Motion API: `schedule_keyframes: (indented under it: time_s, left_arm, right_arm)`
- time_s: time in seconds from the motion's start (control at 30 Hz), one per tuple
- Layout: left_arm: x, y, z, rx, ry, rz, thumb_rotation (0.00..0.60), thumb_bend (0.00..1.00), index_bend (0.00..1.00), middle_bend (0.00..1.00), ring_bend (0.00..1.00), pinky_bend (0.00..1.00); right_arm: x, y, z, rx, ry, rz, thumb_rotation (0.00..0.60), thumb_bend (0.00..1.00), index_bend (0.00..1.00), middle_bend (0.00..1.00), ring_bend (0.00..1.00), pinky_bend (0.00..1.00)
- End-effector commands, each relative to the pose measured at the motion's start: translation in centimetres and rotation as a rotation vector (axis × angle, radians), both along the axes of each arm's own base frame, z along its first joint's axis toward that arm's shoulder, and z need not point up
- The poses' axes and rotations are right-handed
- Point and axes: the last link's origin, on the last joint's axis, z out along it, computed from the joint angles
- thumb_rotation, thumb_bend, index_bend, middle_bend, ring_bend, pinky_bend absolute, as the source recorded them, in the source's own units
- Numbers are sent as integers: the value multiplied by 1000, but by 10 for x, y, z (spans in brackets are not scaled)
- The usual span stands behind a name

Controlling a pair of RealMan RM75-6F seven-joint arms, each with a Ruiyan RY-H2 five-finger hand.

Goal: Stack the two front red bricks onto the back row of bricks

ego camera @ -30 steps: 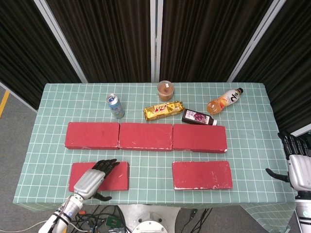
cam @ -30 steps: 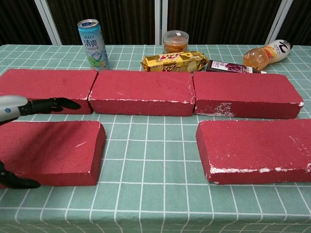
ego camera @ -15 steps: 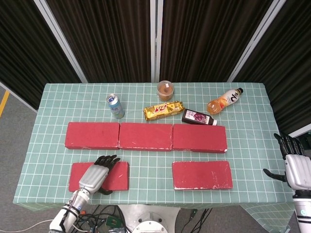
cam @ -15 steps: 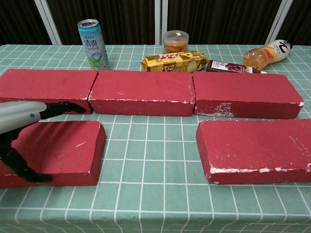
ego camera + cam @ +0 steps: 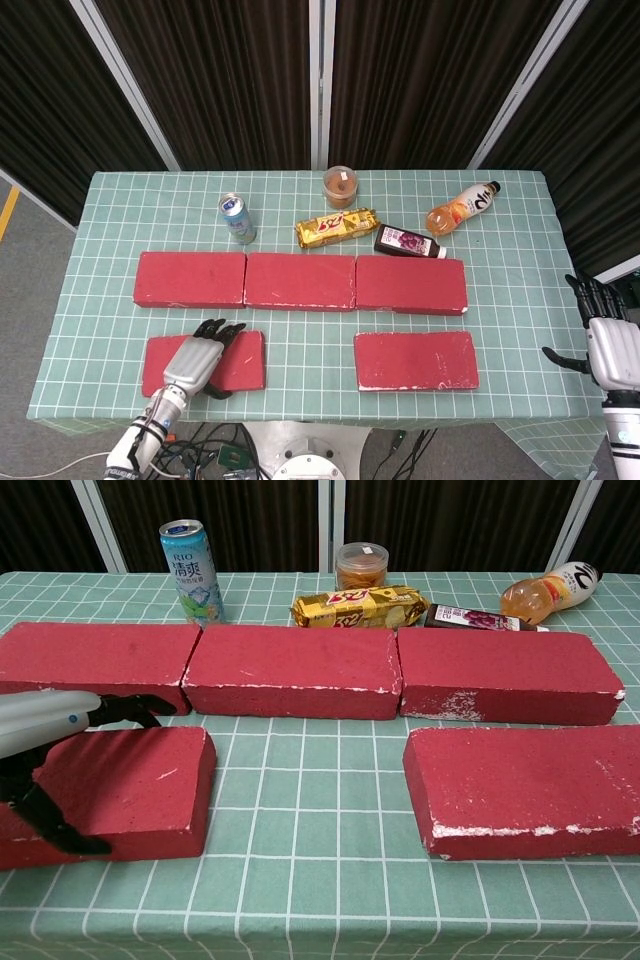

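Three red bricks form the back row: left [image 5: 190,279], middle [image 5: 300,281], right [image 5: 411,284]. In front of it lie the front left brick [image 5: 248,362] and the front right brick [image 5: 415,360]. My left hand [image 5: 195,358] lies across the front left brick [image 5: 140,780]. Its fingers [image 5: 135,707] hook over the brick's far edge and its thumb [image 5: 55,835] presses the near face, so it grips the brick. My right hand [image 5: 612,345] hangs off the table's right edge with its fingers apart, holding nothing. The front right brick [image 5: 530,780] lies untouched.
Behind the back row stand a drink can [image 5: 238,218] and a brown cup [image 5: 340,186]. A yellow snack pack [image 5: 336,227], a dark bottle [image 5: 408,242] and an orange bottle [image 5: 462,208] lie there too. A gap of green cloth [image 5: 310,360] separates the front bricks.
My left hand has come down onto the front left brick, its thumb moving onto the near face. The right hand has dropped slightly at the table's right edge.
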Motion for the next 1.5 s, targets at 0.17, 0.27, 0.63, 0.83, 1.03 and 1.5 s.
schedule_keyframes:
  time_s: [0.17,0.27,0.63,0.83,1.03,1.5]
  left_arm:
    - [6,1,10,33,-21,-25,600,0,0,236,0,0]
    - [11,5,24,72,-17,-52,600,0,0,243,0,0]
    - [31,39,85,233,32,-126,600,0,0,280,0,0]
    - [48,75,96,231,52,-147,600,0,0,292,0,0]
    - [69,113,81,143,82,-166,600,0,0,294,0,0]
    - [85,156,43,47,96,-109,600,0,0,312,0,0]
  right_arm:
    - [-2,0,1,-5,0,-8,600,0,0,0,0,0]
    - [-2,0,4,-12,-3,-7,600,0,0,0,0,0]
    - [-3,0,8,-20,-11,-10,600,0,0,0,0,0]
    - [-3,0,10,-25,-9,-11,600,0,0,0,0,0]
    - [-4,1,11,-30,-13,-8,600,0,0,0,0,0]
    - [-13,-1,12,-27,-19,-33,600,0,0,0,0,0]
